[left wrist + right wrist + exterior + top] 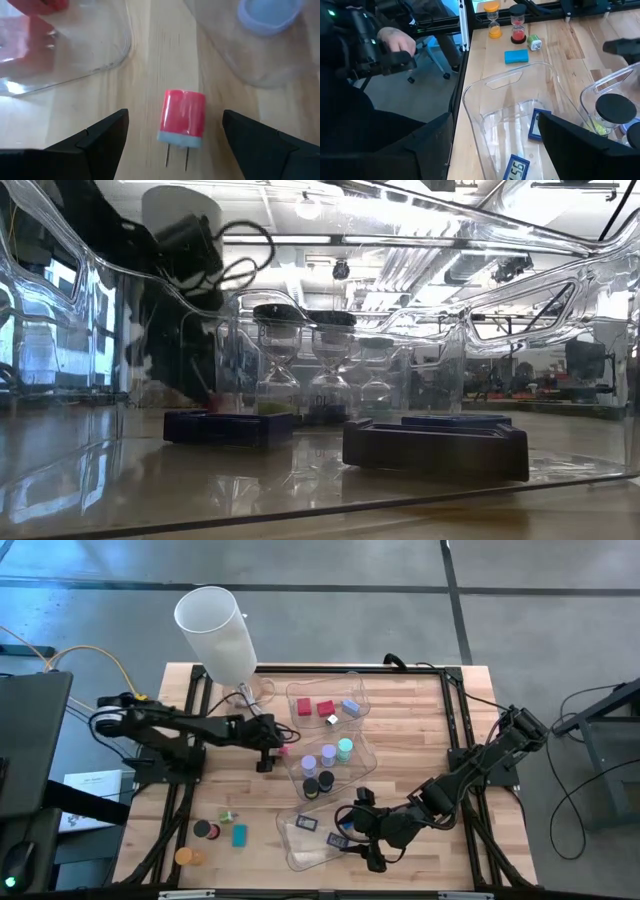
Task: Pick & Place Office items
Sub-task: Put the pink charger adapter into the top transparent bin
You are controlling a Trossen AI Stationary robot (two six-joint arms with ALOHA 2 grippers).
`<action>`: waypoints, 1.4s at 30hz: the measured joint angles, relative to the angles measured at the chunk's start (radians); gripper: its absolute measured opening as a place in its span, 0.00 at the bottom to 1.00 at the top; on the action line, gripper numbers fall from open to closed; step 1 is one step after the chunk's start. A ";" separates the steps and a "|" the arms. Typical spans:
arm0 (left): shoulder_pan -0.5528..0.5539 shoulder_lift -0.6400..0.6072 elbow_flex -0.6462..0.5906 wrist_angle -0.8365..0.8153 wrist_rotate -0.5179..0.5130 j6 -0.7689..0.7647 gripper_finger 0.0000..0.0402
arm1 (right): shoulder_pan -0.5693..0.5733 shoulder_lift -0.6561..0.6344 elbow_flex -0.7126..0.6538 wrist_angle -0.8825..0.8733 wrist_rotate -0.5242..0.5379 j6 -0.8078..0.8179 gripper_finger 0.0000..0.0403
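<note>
A red-pink plug block (183, 119) with a pale blue end and two prongs lies on the wood between the far tray and the middle tray. It also shows as a pink speck in the high view (283, 750). My left gripper (175, 120) is open, one finger on each side of the block, apart from it. My right gripper (495, 150) is open and empty above the near clear tray (485, 107), which holds flat blue rectangles (536, 125). In the high view my right gripper (362, 840) is at that tray's right end.
The far tray (352, 690) holds red and blue blocks; the middle tray (365, 765) holds lilac, teal and black cylinders. Loose pieces lie near left: a teal rectangle (239, 834), a black cylinder (204, 829) and an orange one (187, 856). A white lamp shade (215, 630) stands far left. A person's hand (395, 42) shows beyond the table.
</note>
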 joint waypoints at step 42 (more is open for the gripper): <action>0.011 0.133 0.001 0.061 0.078 -0.116 0.31 | 0.001 0.000 0.000 -0.007 -0.005 -0.074 0.70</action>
